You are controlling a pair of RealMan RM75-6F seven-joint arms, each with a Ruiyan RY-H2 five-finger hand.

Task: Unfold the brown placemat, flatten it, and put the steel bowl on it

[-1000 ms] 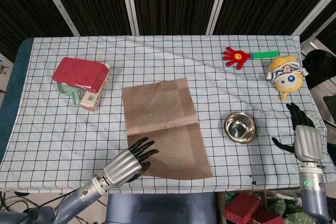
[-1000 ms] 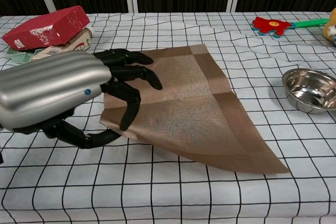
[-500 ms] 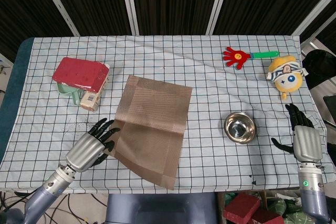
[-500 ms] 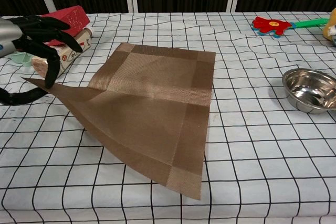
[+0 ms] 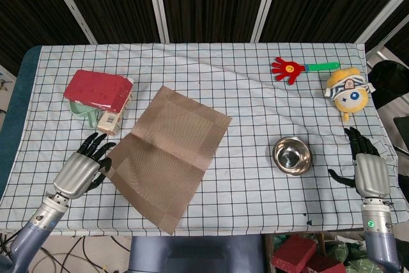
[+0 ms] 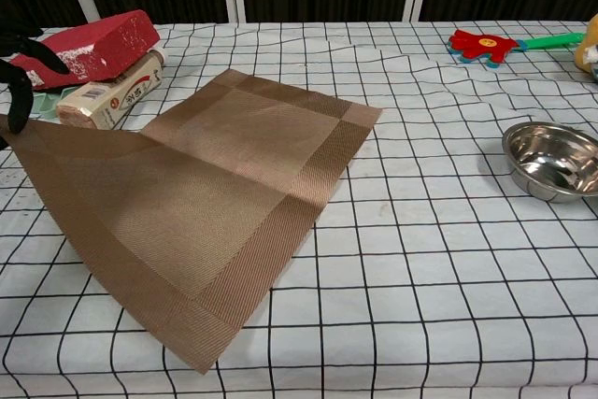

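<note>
One brown placemat (image 5: 167,155) lies opened out and skewed in the middle-left of the head view, its far corner toward the centre of the tabletop (image 5: 211,68) and its near corner close to the bottom edge. In the chest view the placemat (image 6: 201,203) is raised at its left corner, at the left edge of the frame, while the rest slopes down onto the checked cloth. A faint crease runs across its middle.

The left hand (image 5: 82,169) sits at the lower left of the head view, touching the mat's left corner; its dark fingers (image 5: 96,145) are apart and pointing up the frame. The chest view shows only black fingertips (image 6: 19,77) at the raised corner, and whether they pinch it I cannot tell.

The steel bowl (image 5: 292,155) stands upright on the cloth to the right of the mat, well apart from it, and shows at the right edge of the chest view (image 6: 553,160). The right hand (image 5: 364,167) is at the lower right of the head view, just right of the bowl, fingers spread and holding nothing.

At upper left, a red box (image 5: 98,89) rests on a green item, with a pale packet (image 5: 114,117) beside it. At upper right lie a red hand-shaped clapper (image 5: 290,68) and a yellow plush toy (image 5: 347,91).
</note>
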